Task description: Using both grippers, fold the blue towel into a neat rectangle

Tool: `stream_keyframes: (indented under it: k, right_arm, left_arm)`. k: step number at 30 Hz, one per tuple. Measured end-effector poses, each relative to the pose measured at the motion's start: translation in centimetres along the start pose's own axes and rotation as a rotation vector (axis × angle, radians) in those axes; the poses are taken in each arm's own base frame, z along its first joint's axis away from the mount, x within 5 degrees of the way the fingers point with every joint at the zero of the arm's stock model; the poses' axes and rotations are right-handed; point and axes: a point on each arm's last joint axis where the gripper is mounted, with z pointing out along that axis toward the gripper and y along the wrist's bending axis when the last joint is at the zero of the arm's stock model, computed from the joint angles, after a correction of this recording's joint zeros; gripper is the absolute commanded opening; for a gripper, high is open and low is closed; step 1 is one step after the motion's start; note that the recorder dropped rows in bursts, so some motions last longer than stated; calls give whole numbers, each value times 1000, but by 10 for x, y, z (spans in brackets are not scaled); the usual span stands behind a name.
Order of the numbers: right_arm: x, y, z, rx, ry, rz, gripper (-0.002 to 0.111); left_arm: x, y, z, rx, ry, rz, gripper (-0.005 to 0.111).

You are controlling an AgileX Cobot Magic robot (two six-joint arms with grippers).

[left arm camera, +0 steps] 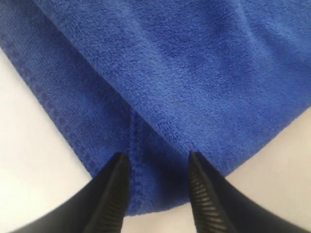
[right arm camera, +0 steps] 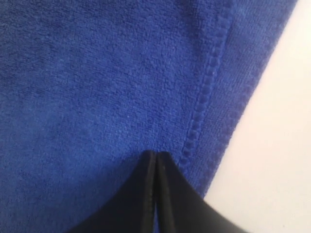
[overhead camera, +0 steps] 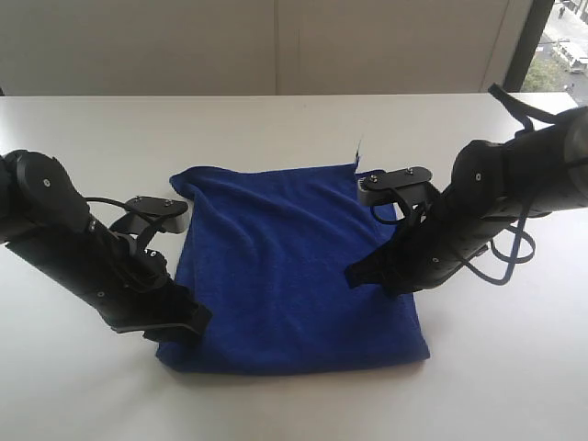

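Perhaps touching blue towel (left arm camera: 184, 73), left hand (left arm camera: 156, 156) spread

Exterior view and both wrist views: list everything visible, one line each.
blue towel: one, royal blue, spread mid-table
table: one, white, beneath everything
wall: one, pale, behind the table
window: one, far right, street outside
cables: several, black, looping off the right arm
left gripper: one, black, fingers apart over the towel's near left corner
right gripper: one, black, fingers shut, tips at the towel's right hem
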Motion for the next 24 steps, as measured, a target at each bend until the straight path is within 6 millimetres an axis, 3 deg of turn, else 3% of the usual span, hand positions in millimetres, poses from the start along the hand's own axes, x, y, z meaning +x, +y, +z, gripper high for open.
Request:
stream_keyframes:
  k: [24]
  right_arm:
    - [0,0,0,1,-4,0,0]
  left_arm:
    - [1,6,14,-11,29,9,45]
